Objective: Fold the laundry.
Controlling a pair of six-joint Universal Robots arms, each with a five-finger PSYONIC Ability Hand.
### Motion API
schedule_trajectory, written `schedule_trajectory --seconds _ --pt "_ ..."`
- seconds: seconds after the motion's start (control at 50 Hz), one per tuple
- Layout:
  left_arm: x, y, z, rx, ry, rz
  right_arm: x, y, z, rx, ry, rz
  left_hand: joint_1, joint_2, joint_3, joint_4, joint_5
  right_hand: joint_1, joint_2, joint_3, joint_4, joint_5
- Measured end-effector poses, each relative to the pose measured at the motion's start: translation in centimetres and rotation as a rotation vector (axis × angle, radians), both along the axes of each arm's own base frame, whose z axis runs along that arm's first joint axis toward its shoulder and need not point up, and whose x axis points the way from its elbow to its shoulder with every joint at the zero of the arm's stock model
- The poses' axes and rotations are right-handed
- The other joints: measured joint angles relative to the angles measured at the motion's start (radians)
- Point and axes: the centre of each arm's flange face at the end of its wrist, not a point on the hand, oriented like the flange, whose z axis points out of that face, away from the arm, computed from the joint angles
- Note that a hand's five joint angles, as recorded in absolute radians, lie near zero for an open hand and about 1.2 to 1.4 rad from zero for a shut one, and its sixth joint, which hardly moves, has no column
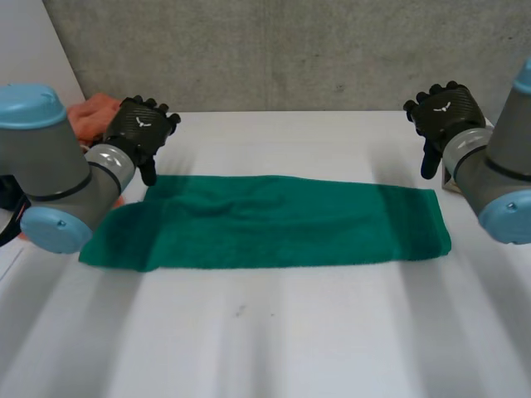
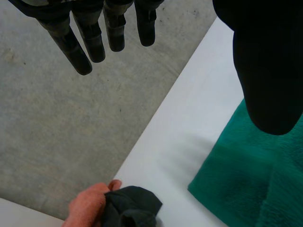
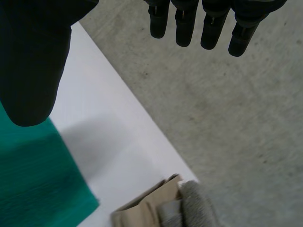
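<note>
- The green towel (image 1: 265,222) lies flat on the white surface (image 1: 265,340). It stretches long from side to side, right between your two arms.
- Your left hand (image 1: 141,133) hangs above the towel's far left corner. Its fingers (image 2: 71,45) are straight and spread, and it holds nothing.
- Your right hand (image 1: 444,116) hangs just past the towel's far right corner. Its fingers (image 3: 184,23) are straight too, and it is empty.
- I think the hands sit one at each end so each can grab a corner. Then you can fold the towel with both ends moving together.
- The towel's left end looks bumpy and slanted, so you may need a careful grab there.
- An orange cloth lies with a dark cloth (image 2: 132,208) at the far left edge of the surface. I think it is more laundry waiting its turn.
- A tan cloth (image 3: 144,210) and a grey cloth (image 3: 196,205) lie at the far right edge. They are near the towel's end but not touching it.
- Each robot hand has a small white mark on its back, but it is not words. I see no label or writing to read on the towel.
</note>
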Motion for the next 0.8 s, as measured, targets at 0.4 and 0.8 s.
schedule_trajectory --seconds 0.4,0.8 --pt "0.9 -1.6 -5.1 0.436 0.128 -0.02 -5.3 -6.7 -5.8 0.397 -0.313 -0.048 0.117 0.099 0.1 0.1 0.101 0.004 0.004 0.006 0.007 0.006" --pt "0.4 -2.5 -5.3 0.346 0.134 0.023 -5.2 -7.4 -9.8 0.421 -0.27 -0.038 0.951 0.967 0.962 0.966 0.929 0.004 0.053 0.059 0.055 0.054"
